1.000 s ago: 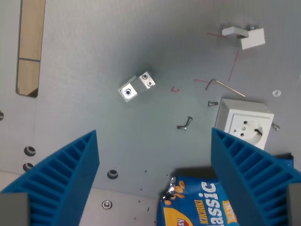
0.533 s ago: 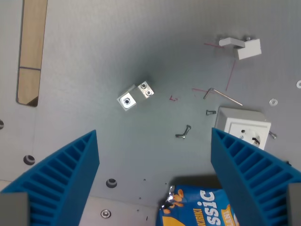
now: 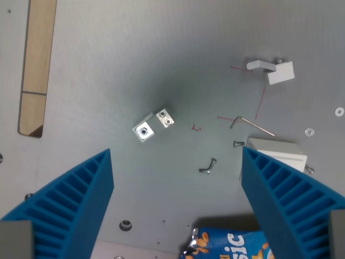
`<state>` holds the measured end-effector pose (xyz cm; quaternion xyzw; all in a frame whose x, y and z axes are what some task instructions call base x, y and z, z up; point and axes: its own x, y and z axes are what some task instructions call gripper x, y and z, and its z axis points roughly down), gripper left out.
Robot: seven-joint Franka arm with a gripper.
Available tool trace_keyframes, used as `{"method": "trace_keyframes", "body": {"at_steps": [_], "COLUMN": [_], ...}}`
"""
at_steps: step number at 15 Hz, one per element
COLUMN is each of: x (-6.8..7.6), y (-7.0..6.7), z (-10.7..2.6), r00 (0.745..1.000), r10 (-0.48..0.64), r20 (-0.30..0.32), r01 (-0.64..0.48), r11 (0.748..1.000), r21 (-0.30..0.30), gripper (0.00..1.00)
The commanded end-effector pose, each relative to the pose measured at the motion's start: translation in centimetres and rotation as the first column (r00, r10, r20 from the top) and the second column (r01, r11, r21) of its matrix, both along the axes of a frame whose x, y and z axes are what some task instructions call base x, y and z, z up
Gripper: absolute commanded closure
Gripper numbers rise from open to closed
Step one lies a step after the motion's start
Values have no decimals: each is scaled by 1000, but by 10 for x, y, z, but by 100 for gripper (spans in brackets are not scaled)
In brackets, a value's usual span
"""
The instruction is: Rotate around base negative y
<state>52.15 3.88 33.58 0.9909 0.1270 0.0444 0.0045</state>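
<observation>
Your gripper (image 3: 177, 210) is hanging wide open over the table (image 3: 108, 65), holding nothing; its two blue ribbed fingers (image 3: 70, 208) are filling the wrist view at 7 and 5 o'clock with a broad gap between them.

The task names no object of its own, so here is what you are looking down on. Near the centre of the view, slightly toward 9 o'clock, two small metal cubes (image 3: 153, 124) are sitting touching each other, well apart from both fingers. Toward 3 o'clock a thin hex key (image 3: 250, 124) is lying flat, with a screw (image 3: 239, 143) just below it and a bent bolt (image 3: 207, 165) lying nearer 5 o'clock. A white socket (image 3: 275, 151) is showing at 4 o'clock, partly hidden behind the finger on the wrist view's right. At 2 o'clock a white bracket (image 3: 272, 70) is resting on the table. At 6 o'clock a blue snack bag (image 3: 226, 245) is poking in from the bottom edge. At 10 o'clock a wooden strip (image 3: 36, 65) is running along the wrist view's left.
</observation>
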Motion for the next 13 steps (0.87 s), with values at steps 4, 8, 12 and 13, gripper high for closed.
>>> {"method": "trace_keyframes", "body": {"at_steps": [4,8,12,13], "x": [-16,-16,-16,-16], "y": [-1,-1,-1,-1], "z": [0,0,0,0], "r00": [952,934,914,909], "r10": [1,1,2,2], "r20": [306,356,406,418], "r01": [1,1,1,1], "r11": [1000,1000,1000,1000], "r21": [-6,-6,-6,-6], "gripper": [0,0,0,0]}}
